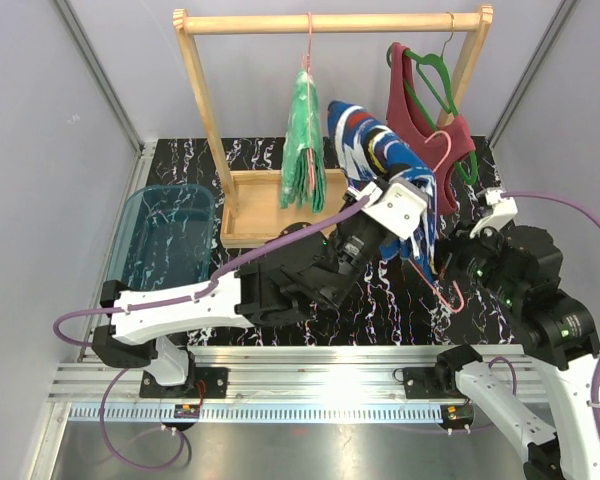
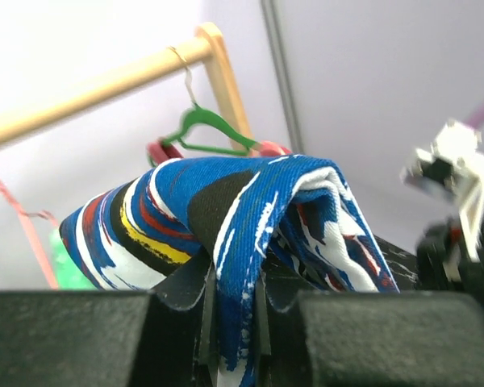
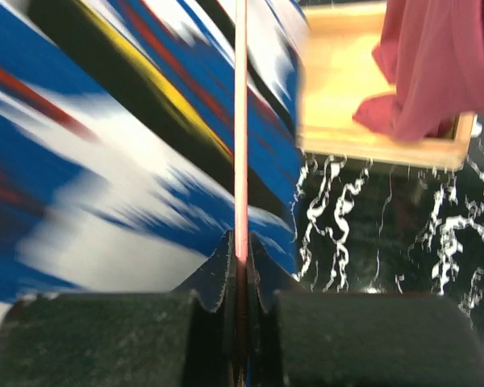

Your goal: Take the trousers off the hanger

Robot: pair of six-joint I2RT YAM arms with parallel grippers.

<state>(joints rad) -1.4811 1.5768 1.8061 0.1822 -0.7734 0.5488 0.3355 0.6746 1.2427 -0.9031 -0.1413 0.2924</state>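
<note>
Right gripper (image 3: 239,250) clamps pink hanger (image 3: 240,121), seen from wrist and top.

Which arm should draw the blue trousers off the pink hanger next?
Left, probably. The left gripper is shut on a fold of the blue trousers and can draw them away; the right gripper pinches the pink hanger, better suited to steadying it.

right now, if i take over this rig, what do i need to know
left gripper: shut on a fold of the blue trousers.
right gripper: shut on the pink hanger, which is off the rail.
green trousers: hanging from the rail.
Done: blue pair's hanger is down.
Left: pull the blue pair free of it, then the green pair.
</note>
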